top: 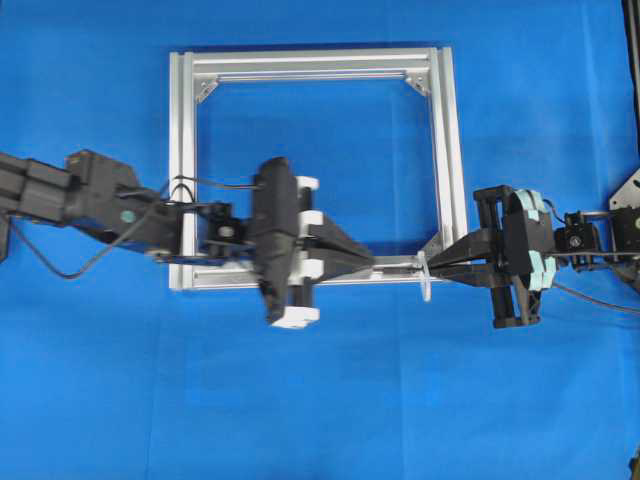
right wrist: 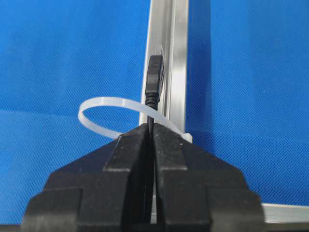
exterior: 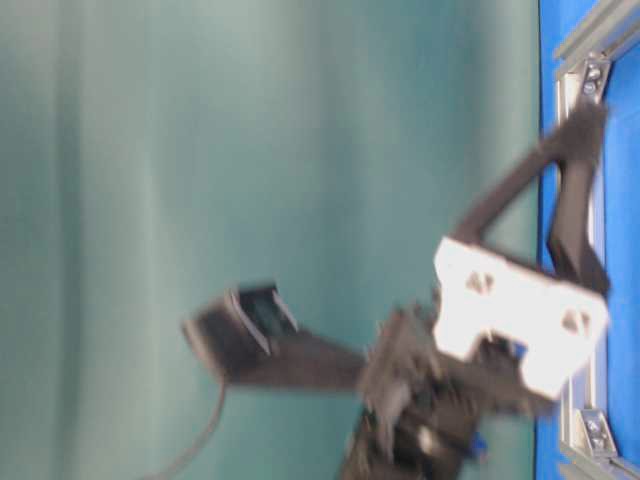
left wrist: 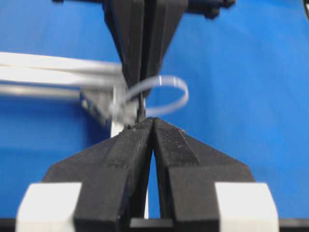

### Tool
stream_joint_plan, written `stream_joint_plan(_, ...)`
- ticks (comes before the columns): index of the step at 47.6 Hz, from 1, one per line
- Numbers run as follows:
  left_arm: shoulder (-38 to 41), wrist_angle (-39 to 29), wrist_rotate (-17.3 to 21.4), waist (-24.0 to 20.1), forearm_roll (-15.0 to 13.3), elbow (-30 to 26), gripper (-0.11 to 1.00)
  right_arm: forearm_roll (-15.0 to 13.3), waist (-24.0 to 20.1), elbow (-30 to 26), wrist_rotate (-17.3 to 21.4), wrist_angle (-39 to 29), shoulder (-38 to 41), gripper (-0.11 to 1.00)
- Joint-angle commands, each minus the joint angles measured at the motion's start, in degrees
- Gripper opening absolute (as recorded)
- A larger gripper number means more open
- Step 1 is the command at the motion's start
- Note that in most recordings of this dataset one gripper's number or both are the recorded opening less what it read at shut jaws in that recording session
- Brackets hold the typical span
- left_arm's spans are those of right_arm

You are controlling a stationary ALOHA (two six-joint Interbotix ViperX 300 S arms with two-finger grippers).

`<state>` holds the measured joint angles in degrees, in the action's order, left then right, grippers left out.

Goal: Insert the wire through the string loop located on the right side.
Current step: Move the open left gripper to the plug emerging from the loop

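My right gripper [top: 432,268] [right wrist: 151,126] is shut on the thin black wire just behind its dark plug tip [right wrist: 155,77]. The plug sticks out of the jaws, pointing along the silver frame bar [right wrist: 176,72]. The whitish string loop [right wrist: 112,100] [top: 425,280] hangs at the frame's front right corner, right at these fingertips, and its band crosses the wire there. My left gripper [top: 372,264] [left wrist: 153,121] is shut and faces the right one from the other side of the loop [left wrist: 164,78]. The dark plug [left wrist: 141,104] stands just beyond its tips.
The square silver aluminium frame [top: 310,65] lies flat on the blue table cover. Both arms reach in low over its front bar [top: 230,278], the left arm crossing the frame's left side. The blurred table-level view shows the left gripper's white-sided body [exterior: 520,310] over the frame.
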<state>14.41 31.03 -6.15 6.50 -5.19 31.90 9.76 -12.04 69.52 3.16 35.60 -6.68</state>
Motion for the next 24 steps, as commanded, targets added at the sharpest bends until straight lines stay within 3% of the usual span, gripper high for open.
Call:
stream_joint_plan(1, 0.44, -2.29, 0.18, -0.18, 0.09, -4.75, 0.0, 0.0, 0.18, -0.88, 0.0, 0.44, -0.35, -0.04)
stream_joint_plan(11, 2.55, -8.09, 0.26, -0.18, 0.09, -10.46, 0.0, 0.0, 0.18, -0.88, 0.0, 0.44, -0.35, -0.04)
stream_joint_plan(24, 2.9, -8.79, 0.35, -0.26, 0.09, -10.55, 0.0, 0.0, 0.18, -0.88, -0.09, 0.44, -0.35, -0.04)
